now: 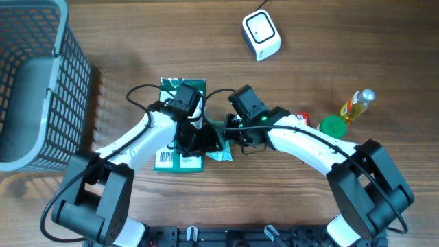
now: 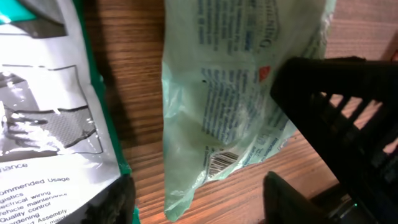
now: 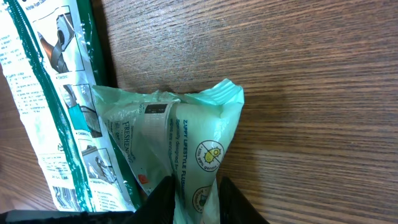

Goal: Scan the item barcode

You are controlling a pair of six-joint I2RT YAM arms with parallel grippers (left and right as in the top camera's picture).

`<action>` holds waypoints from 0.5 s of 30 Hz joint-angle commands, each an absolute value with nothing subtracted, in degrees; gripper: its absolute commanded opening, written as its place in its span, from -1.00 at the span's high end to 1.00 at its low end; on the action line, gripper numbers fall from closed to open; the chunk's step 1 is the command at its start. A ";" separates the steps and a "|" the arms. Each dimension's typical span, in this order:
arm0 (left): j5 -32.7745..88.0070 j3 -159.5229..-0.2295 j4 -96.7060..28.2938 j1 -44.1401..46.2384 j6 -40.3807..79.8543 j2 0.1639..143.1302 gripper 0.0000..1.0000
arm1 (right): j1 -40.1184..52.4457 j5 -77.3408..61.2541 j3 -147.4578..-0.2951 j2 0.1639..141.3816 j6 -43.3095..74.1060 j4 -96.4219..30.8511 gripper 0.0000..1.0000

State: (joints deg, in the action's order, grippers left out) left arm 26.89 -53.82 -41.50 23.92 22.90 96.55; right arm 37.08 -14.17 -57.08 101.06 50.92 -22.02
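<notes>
R fingers point(image 3: 160, 202) pinch the wipes pkt point(image 3: 186, 134); L fingers point(image 2: 115, 205) stand wide, pkt loose btwn them. We shd hold firm, keep barcode point(image 2: 222, 163) uncovered, face it to scanner point(image 1: 260, 34) well beyond both.

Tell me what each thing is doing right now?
right gripper: shut on wipes packet
wipes packet: crumpled, pinched at one end
left gripper: open around the packet's tip
green package: lying flat
scanner: standing alone, untouched
bottle: standing upright
basket: upright
</notes>
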 commanded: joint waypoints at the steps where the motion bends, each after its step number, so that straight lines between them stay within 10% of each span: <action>1: 28.27 -53.25 -41.50 23.51 22.33 97.30 -0.92 | 37.32 -14.68 -56.53 101.80 51.18 -22.09 0.52; 6: 28.29 -53.25 -41.58 23.51 22.33 97.30 -0.40 | 37.32 -14.66 -56.53 101.80 51.18 -22.02 0.51; 15: 28.16 -53.19 -41.34 24.16 22.33 97.30 -0.34 | 37.26 -14.46 -56.53 101.80 51.20 -22.06 0.52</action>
State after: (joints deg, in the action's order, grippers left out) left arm 27.35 -53.67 -41.50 23.64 22.83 96.60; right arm 37.08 -14.15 -57.04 101.06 50.92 -22.15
